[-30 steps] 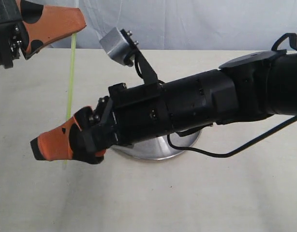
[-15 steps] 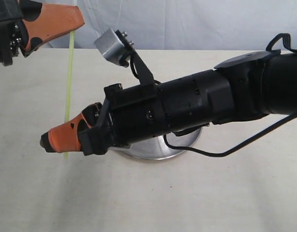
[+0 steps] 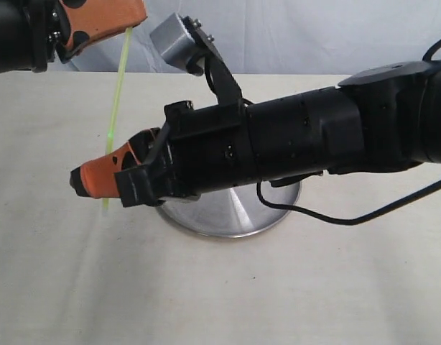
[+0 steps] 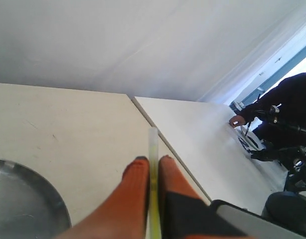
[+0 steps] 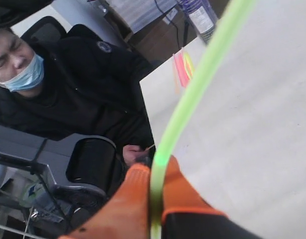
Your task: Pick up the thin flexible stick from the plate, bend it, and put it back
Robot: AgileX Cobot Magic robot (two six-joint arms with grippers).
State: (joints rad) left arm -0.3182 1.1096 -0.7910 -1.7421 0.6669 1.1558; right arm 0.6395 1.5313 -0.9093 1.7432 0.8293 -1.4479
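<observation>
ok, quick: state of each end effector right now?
left end effector: shut on the thin flexible stick, at its upper end.
right end effector: shut on the same stick, near its lower end.

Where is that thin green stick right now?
In the exterior view the stick hangs at the left, beside the plate, pinched near its top by the left hand and near its bottom by the right hand.
</observation>
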